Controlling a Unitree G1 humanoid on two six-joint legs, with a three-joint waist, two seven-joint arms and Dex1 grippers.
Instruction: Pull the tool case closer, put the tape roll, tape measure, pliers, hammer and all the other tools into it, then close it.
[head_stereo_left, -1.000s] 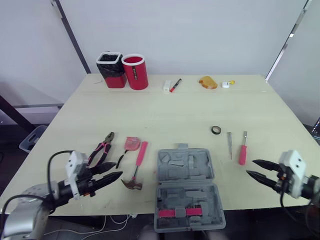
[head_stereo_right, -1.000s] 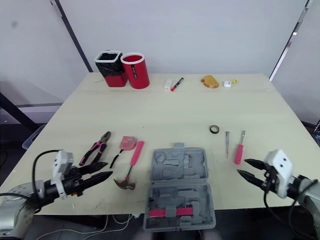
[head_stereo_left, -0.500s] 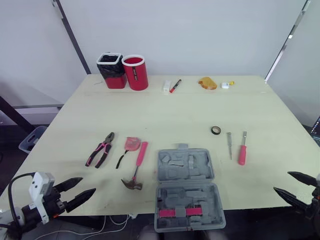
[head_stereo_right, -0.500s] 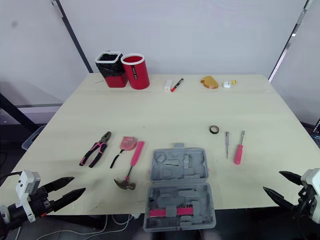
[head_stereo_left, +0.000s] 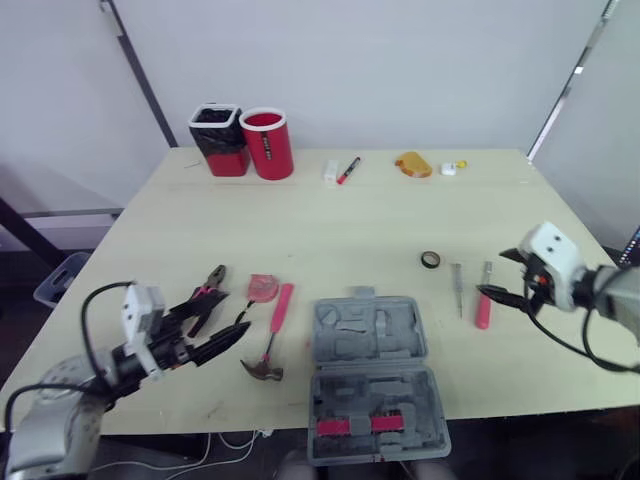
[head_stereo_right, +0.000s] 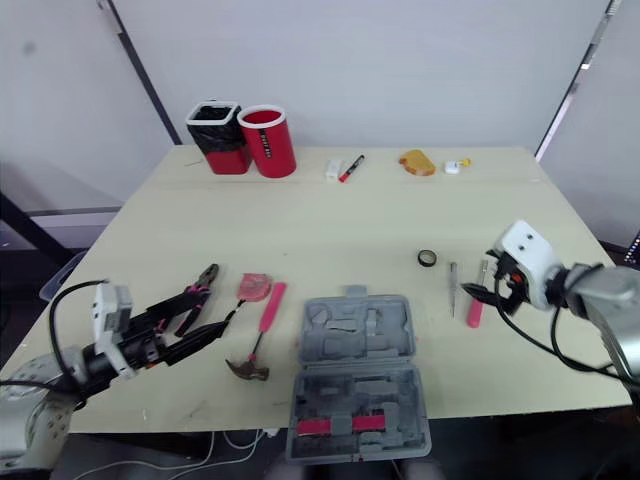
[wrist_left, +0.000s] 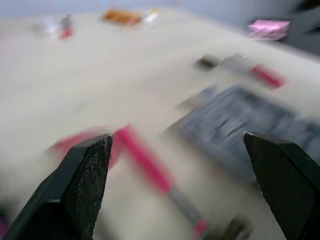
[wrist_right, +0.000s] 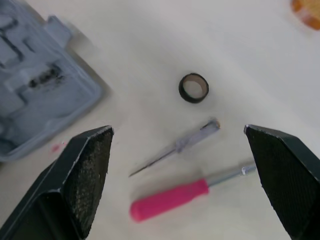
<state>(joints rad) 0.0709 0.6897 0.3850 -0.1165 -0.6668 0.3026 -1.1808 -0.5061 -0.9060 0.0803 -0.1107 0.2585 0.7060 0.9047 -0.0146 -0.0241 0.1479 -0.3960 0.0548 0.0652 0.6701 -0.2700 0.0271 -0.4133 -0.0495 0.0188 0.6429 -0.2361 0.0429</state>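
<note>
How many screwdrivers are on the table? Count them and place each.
2. The pink-handled screwdriver lies right of the tool case; the thin grey screwdriver lies between them.

An open grey plastic tool case (head_stereo_right: 358, 375) lies at the near edge of the pale wooden surface (head_stereo_right: 340, 220). The left claw (head_stereo_right: 215, 312), fingers spread, hovers by the pink-handled pliers (head_stereo_right: 197, 288). The right claw (head_stereo_right: 479, 277), likewise spread, hangs over the pink-handled screwdriver (head_stereo_right: 475, 306).

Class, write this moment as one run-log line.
tool case open | left pincer open near hammer | right pincer open near pink screwdriver
</note>
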